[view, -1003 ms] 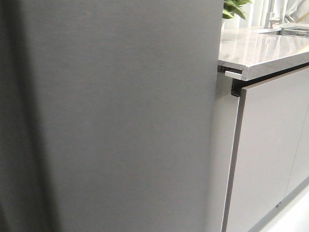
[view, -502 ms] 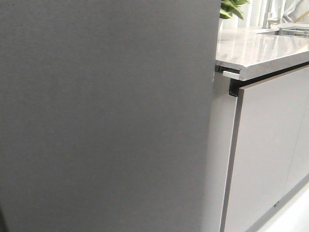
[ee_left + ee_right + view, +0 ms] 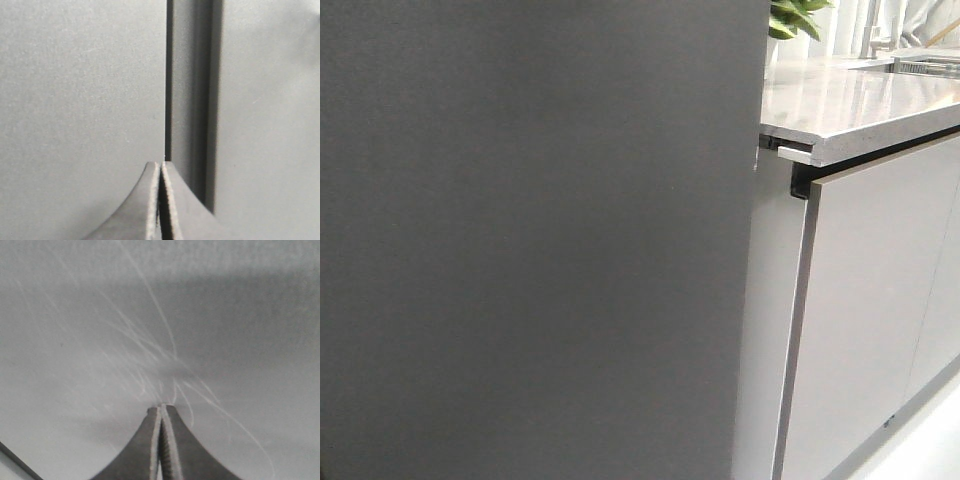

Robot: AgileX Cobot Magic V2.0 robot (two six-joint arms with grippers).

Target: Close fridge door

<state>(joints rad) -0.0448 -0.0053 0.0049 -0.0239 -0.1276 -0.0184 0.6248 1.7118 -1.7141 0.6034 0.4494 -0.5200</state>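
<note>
The fridge door is a large matte dark grey panel that fills the left two thirds of the front view. No arm shows in that view. In the left wrist view my left gripper is shut and empty, its tips at a dark vertical seam between grey panels. In the right wrist view my right gripper is shut and empty, its tips close against a scratched grey surface, which looks like the door.
A narrow light-grey side panel stands right of the door. Beside it are pale-grey cabinet doors under a speckled countertop. A green plant and a sink sit at the back.
The door's right edge has shifted left in the front view and the counter too. The dark shadow band at the far left of the door has gone.
</note>
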